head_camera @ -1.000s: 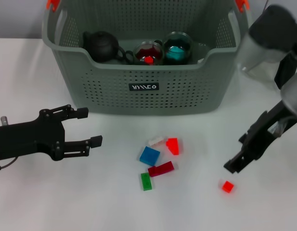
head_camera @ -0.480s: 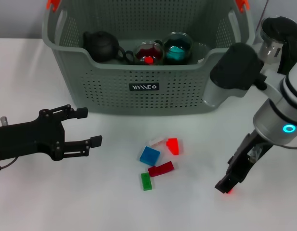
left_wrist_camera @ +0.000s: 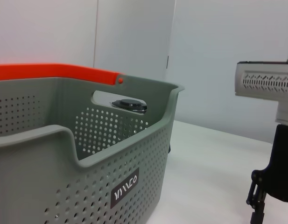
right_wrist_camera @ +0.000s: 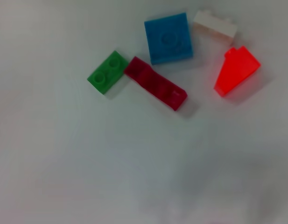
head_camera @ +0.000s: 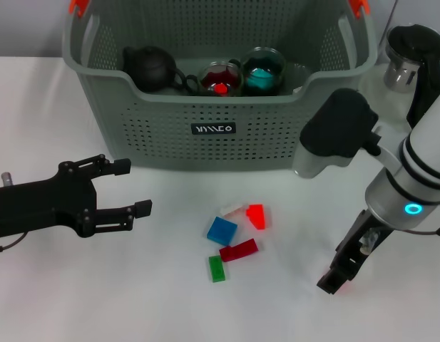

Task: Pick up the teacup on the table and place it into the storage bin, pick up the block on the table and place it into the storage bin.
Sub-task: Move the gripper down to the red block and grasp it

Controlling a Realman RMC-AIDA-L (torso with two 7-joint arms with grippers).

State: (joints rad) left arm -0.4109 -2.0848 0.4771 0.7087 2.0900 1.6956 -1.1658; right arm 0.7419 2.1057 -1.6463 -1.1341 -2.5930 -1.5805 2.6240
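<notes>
The grey-green storage bin [head_camera: 212,128] stands at the back and holds a black teapot [head_camera: 150,66], a red teacup [head_camera: 220,77] and a teal teacup [head_camera: 263,70]. Loose blocks lie in front of it: blue [head_camera: 221,230], white [head_camera: 231,209], red [head_camera: 256,215], dark red [head_camera: 238,250] and green [head_camera: 217,268]. The right wrist view shows them too: blue [right_wrist_camera: 168,37], red [right_wrist_camera: 236,70]. My right gripper [head_camera: 334,280] is down at the table, right of the cluster, and covers the small red block there. My left gripper [head_camera: 134,188] is open and empty at the left.
A grey cup-like thing [head_camera: 401,65] stands right of the bin, behind my right arm. The left wrist view shows the bin's perforated wall [left_wrist_camera: 87,154] with its orange handle, and my right arm beyond it. Bare white table lies between the blocks and both grippers.
My right arm has swung down and inward; its gripper has dropped onto the small red block, which now is covered. The left arm has not moved.
</notes>
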